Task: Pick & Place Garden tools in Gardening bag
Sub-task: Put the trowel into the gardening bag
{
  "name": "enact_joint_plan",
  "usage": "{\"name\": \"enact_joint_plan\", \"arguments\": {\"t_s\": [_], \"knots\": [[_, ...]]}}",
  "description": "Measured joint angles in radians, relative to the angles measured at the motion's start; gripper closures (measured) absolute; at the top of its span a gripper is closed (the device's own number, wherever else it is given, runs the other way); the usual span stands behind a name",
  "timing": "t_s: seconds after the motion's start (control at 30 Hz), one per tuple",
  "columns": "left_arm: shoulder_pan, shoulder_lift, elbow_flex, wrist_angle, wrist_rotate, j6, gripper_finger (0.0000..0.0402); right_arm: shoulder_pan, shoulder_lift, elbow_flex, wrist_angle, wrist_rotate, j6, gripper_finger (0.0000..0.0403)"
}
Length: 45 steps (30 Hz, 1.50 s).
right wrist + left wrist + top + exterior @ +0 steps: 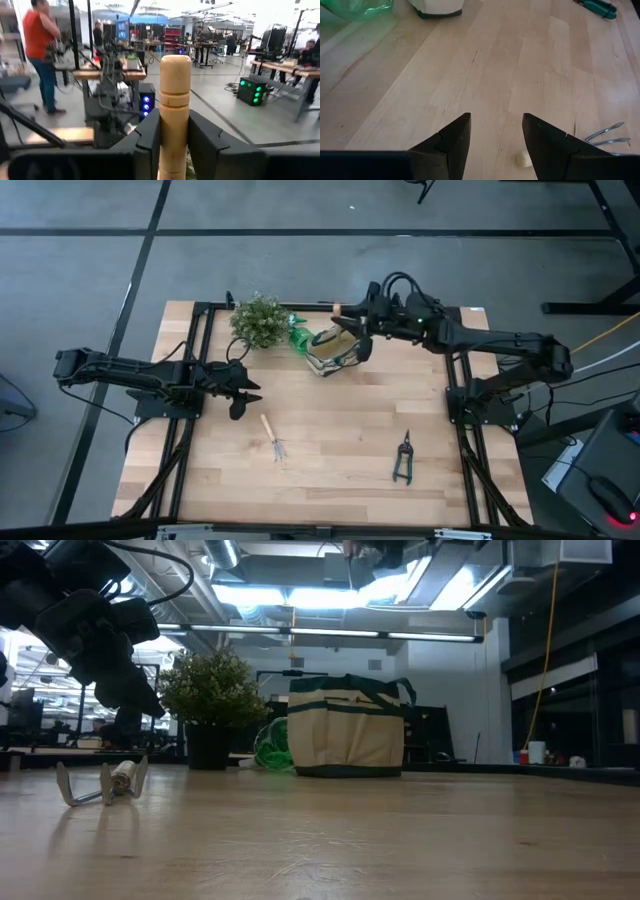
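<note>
Two hands: right hand (pixel 172 145) grasping wooden handle (pixel 174 105) seemingly above bag (pixel 333 350), left hand (pixel 495 137) released, hovering.

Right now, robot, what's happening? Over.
Right gripper shut on wooden handle, over bag. Left gripper open, above rake. Shears still out.

Even, diffuse overhead light on the table (pixel 330 450); shadows under the rake (pixel 273 438) and shears (pixel 403 459) are short and soft. In the low view the ceiling lights (pixel 330 595) glare white behind the silhouetted plant (pixel 208 690) and bag (pixel 346 727), and the near tabletop is out of focus. In the right wrist view the room is bright with washed-out ceiling lights, a person (pixel 42 55) is blurred, and the handle (pixel 174 115) and fingers (pixel 145 145) are slightly soft.
</note>
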<state>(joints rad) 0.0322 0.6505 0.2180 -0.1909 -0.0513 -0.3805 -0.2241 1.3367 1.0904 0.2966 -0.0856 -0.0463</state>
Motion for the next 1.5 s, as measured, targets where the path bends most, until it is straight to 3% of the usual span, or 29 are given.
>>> {"name": "enact_joint_plan", "arguments": {"t_s": [0.83, 1.4, 1.5], "knots": [[0.0, 0.0, 0.0, 0.0, 0.0, 0.0, 0.0227, 0.003, 0.188, 0.0, -0.14, 0.004, -0.592, 0.0323], [0.0, 0.0, 0.0, 0.0, 0.0, 0.0, 0.0228, 0.002, 0.292, -0.002, -0.173, 0.007, -0.615, 0.0323], [0.0, 0.0, 0.0, 0.0, 0.0, 0.0, 0.0226, 0.002, 0.3, -0.002, -0.19, 0.08, -0.616, 0.0323]]}}
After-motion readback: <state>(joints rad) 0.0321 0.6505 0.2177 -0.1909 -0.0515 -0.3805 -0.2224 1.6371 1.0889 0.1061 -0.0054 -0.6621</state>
